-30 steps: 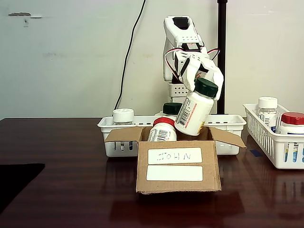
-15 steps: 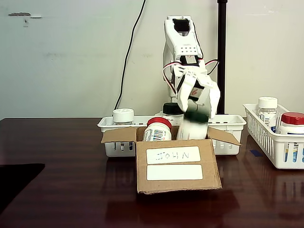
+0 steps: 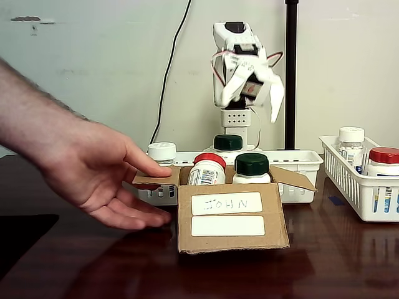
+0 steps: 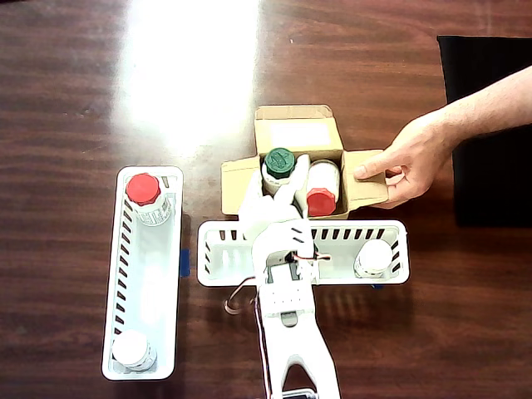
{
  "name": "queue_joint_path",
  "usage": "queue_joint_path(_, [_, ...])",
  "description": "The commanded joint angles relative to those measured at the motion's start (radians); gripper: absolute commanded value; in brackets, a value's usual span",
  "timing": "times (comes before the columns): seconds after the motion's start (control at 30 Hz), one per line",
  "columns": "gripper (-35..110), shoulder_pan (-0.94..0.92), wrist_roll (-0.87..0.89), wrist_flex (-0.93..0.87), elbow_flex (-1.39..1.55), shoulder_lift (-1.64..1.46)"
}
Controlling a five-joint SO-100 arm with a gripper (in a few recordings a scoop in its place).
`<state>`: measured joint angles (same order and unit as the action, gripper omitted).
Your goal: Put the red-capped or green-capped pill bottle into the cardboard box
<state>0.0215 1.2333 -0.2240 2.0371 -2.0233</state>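
The cardboard box [image 3: 230, 240] labelled "JOHN" stands mid-table with its flaps open [image 4: 295, 133]. Two pill bottles sit inside it. The green-capped bottle [image 3: 252, 166] [image 4: 280, 161] stands upright. Beside it, the red-capped bottle [image 3: 207, 170] [image 4: 321, 199] leans. My gripper [image 3: 254, 99] [image 4: 278, 189] hangs open and empty just above the green-capped bottle. A person's hand [image 3: 100, 174] [image 4: 407, 158] holds the box's side flap.
A white slotted basket [image 3: 299, 163] [image 4: 224, 258] behind the box holds a white-capped bottle [image 3: 162, 151] [image 4: 373, 256] and a green-capped one [image 3: 228, 142]. Another basket [image 3: 355, 187] [image 4: 125, 274] holds a red-capped [image 3: 384, 159] [image 4: 143, 189] and white-capped bottles. A black mat [image 4: 486, 125] lies beyond the hand.
The green-capped bottle went from my gripper into the box and now stands there. My gripper opened and rose. A person's hand came in and took hold of the box flap.
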Motion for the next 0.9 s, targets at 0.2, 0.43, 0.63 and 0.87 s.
queue_joint_path(0.2, [-3,0.020,0.043,-0.525,0.020,-0.477])
queue_joint_path(0.43, [1,-0.008,0.092,-0.712,0.137,-0.727])
queue_joint_path(0.63, [0,-0.021,0.140,-0.782,0.285,-0.908])
queue_joint_path(0.87, [0,-0.051,0.198,-0.784,0.517,-1.146])
